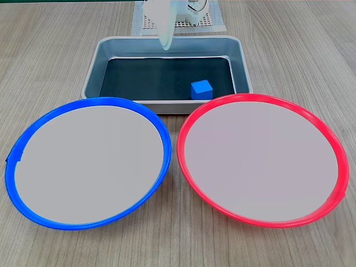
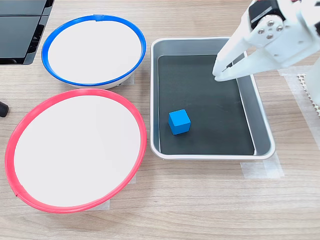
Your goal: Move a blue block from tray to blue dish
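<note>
— So where's the blue block [image 2: 179, 121] sitting?
— On the black floor of the tray [image 2: 262, 130], loose, near the wall facing the red-rimmed plate [image 2: 75, 150].
— And the gripper [image 2: 219, 75]?
— Hanging over the tray's far end in the second exterior view, well apart from the block, fingertips nearly together with nothing between them; probably closed, though the first exterior view blurs it.
— The blue dish [image 1: 86, 161]?
— Bare, just beside the tray

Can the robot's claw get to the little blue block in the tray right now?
Probably yes. The gripper hangs over the tray, and the blue block sits alone on the black bottom with nothing on top of it or between them.
</note>
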Motion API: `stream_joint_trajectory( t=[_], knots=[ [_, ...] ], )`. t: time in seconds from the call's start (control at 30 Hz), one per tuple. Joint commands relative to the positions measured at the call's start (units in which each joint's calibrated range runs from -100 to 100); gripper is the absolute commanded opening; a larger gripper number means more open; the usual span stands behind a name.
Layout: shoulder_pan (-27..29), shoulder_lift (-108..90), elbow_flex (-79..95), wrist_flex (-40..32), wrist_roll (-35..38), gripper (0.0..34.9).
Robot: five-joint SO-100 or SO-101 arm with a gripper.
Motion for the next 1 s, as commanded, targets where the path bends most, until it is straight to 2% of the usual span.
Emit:
stream_joint_trajectory(
  t=[0.0, 0.07, 0.17, 0.27, 0.47, 0.83, 0.87, 0.97],
  knots=[
    [-0.98, 22.10, -20.81, 6.36, 2.74, 8.0],
    [-1.55, 31.14, -27.82, 7.76, 3.57, 12.0],
    [-3.15, 42.23, -35.38, 8.18, 5.08, 15.7],
    [-5.22, 48.88, -39.75, 8.34, 6.40, 17.3],
    [-10.21, 58.18, -44.84, 6.69, 7.67, 16.8],
    [-13.50, 69.44, -49.03, 5.45, 9.04, 17.2],
    [-13.60, 69.95, -48.85, 5.20, 9.18, 16.8],
    [-14.07, 71.23, -48.67, 3.88, 9.28, 12.2]
  ],
)
